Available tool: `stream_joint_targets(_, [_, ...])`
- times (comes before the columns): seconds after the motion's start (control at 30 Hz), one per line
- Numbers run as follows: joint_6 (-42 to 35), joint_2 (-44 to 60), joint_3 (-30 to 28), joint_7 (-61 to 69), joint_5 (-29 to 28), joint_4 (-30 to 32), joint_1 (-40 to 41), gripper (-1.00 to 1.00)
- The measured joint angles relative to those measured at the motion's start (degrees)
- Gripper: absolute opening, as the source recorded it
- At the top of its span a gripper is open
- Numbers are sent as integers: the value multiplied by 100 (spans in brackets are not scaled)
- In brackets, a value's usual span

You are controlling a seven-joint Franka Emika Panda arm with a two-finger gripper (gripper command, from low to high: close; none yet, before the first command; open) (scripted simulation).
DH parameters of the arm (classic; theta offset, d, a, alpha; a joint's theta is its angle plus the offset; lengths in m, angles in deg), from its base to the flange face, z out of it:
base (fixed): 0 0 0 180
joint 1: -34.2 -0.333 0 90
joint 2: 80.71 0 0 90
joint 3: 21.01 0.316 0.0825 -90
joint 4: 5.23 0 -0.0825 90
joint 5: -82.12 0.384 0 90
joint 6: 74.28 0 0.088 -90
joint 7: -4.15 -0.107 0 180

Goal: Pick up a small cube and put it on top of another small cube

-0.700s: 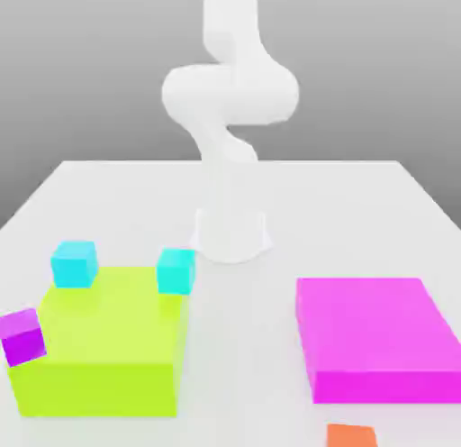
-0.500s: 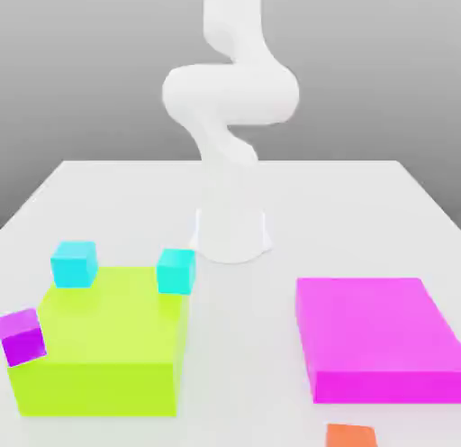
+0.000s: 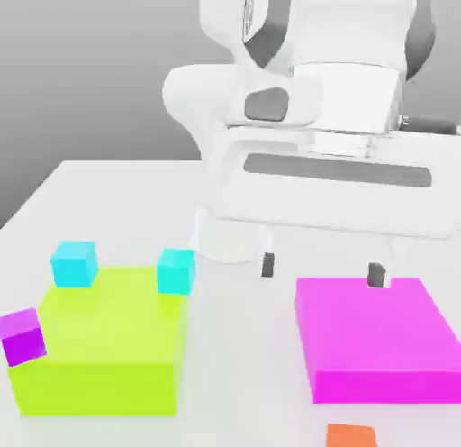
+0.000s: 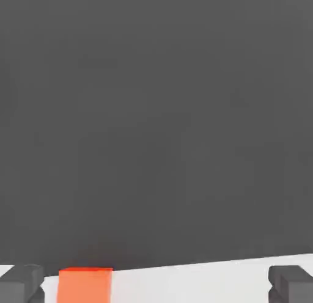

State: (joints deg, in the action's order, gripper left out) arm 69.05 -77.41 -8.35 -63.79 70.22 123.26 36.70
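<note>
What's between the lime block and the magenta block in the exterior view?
In the exterior view, only bare white tabletop lies between the lime block and the magenta block.

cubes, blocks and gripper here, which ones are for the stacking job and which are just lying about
For the job:
- gripper
- orange-red cube
- a cyan cube, either of two

Lying about:
- purple cube
- magenta block
- lime block

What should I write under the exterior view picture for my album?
The robot's open gripper hangs empty above the table, near colorful blocks and little cubes.
</note>
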Motion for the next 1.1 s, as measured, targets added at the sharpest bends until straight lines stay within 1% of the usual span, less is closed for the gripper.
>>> stream_joint_targets(0.13, [217, 800, 33, -255, -31, -48, -117, 0])
stream_joint_targets(0.3, [514, 1763, 121, -456, 100, -102, -261, 0])
stream_joint_targets(0.43, [1081, 2589, -102, -656, -107, -255, -473, 0])
stream_joint_targets(0.47, [1198, 2741, -160, -699, -162, -286, -520, -100])
stream_joint_targets(0.7, [1211, 2748, -161, -699, -160, -288, -523, -100])
stream_joint_targets(0.83, [665, 2039, 63, -499, 122, -124, -348, -100])
stream_joint_targets(1.1, [-4, 482, -299, -703, 124, 834, -2, -100])
